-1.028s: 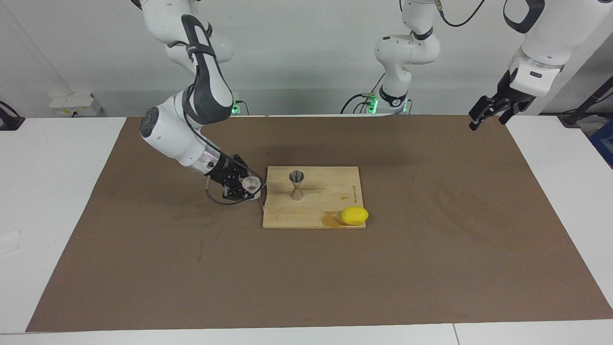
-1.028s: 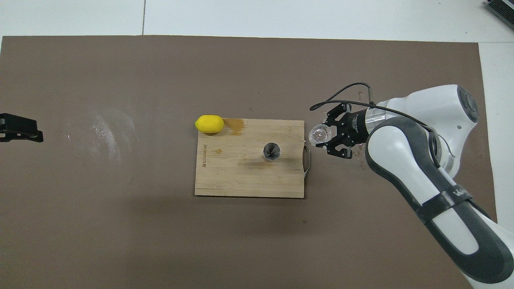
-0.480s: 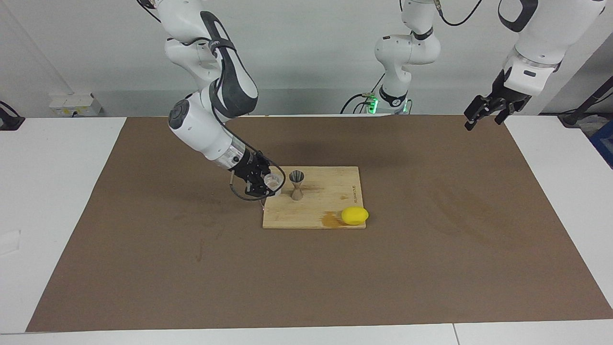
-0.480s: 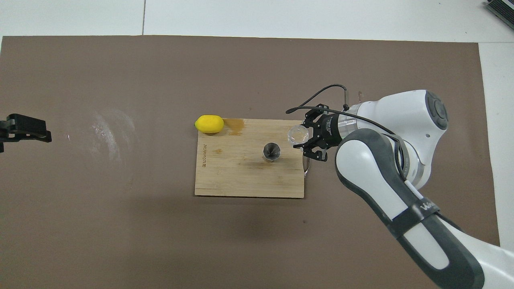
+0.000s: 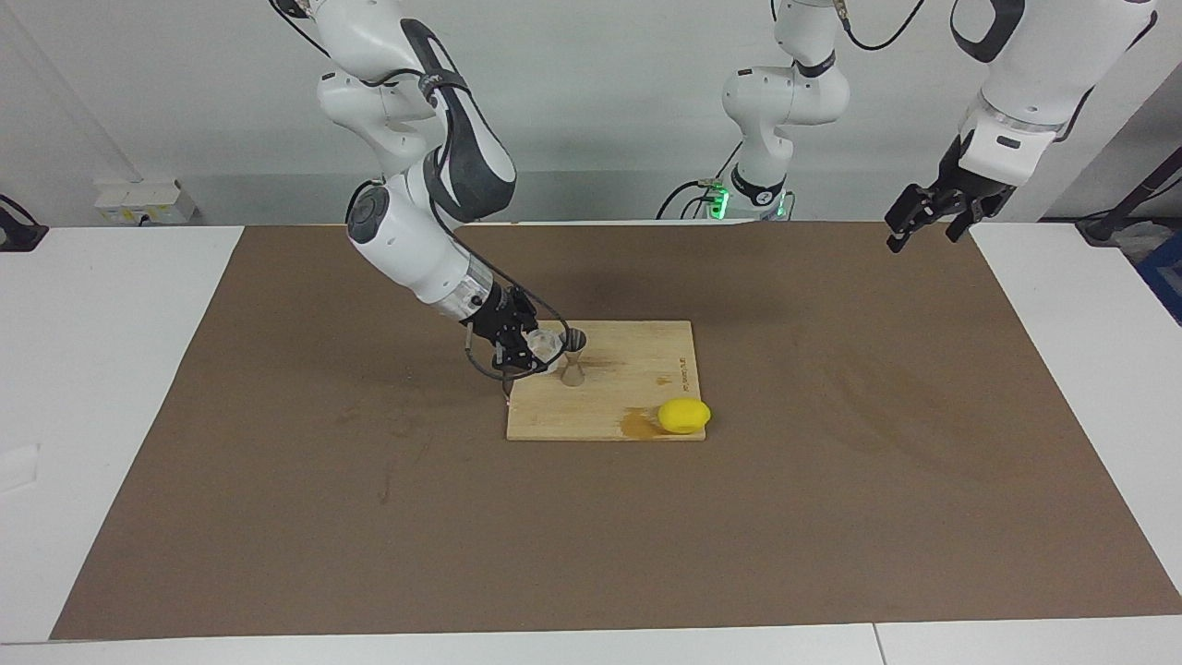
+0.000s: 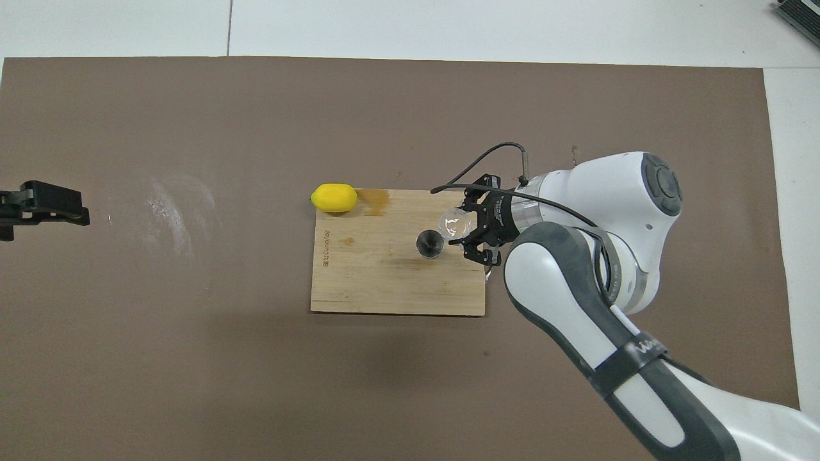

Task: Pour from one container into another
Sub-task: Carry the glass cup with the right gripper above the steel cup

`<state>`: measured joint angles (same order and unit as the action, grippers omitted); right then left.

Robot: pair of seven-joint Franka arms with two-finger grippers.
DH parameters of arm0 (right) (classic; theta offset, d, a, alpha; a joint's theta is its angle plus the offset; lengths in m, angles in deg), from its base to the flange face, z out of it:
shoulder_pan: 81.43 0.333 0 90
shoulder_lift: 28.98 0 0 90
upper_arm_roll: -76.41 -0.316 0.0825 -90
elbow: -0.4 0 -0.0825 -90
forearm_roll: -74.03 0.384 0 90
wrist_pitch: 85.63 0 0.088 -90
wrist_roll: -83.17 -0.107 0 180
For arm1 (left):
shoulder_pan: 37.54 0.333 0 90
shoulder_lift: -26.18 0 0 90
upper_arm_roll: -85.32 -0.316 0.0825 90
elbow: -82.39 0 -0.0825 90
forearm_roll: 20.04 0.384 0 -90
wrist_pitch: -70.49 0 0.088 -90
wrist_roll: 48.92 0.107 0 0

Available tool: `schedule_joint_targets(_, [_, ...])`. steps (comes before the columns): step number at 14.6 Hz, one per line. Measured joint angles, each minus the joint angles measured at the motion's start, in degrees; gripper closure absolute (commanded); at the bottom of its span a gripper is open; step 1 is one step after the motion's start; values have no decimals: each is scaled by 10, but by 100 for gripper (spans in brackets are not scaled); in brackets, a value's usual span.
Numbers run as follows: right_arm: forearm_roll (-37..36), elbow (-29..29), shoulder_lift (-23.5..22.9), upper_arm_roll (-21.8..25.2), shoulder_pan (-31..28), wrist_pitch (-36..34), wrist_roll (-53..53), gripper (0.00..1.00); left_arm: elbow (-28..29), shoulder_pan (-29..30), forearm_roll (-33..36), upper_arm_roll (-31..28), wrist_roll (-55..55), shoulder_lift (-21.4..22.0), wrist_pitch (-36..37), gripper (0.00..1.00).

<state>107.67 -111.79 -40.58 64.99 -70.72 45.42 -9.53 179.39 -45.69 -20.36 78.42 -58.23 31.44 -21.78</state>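
Brown matting covers my table, with a bamboo cutting board point(image 5: 637, 369) at its middle. On the board stands the steel jigger point(image 5: 573, 358), hourglass-shaped and narrow-waisted. My right gripper point(image 5: 538, 349) is clamped on the glass tumbler point(image 5: 548, 346), holding it by its side wall, tipped toward the jigger's mouth. Thick clear glass: I judge it stiff, slippery and breakable. A lemon point(image 5: 684, 416) lies at the board's corner. My left gripper point(image 5: 914, 223) waits aloft, jaws apart.
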Motion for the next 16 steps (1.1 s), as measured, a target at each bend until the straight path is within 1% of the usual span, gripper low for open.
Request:
schedule_joint_targets(6, [-50, 4, 0, 1, 3, 1, -6, 88, 1, 3, 1, -2, 4, 1, -11, 0])
schedule_joint_targets(8, [-68, 5, 0, 1, 7, 1, -7, 88, 5, 12, 1, -3, 39, 2, -31, 0])
schedule_joint_targets(10, [-88, 6, 0, 1, 16, 1, -11, 88, 24, 46, 2, 21, 75, 7, -61, 0])
schedule_joint_targets(12, [-105, 7, 0, 1, 21, 1, -13, 88, 43, 78, 1, 55, 83, 11, -81, 0])
schedule_joint_targets(16, [-139, 9, -1, 1, 33, 1, -15, 88, 48, 78, 1, 74, 75, 13, -88, 0])
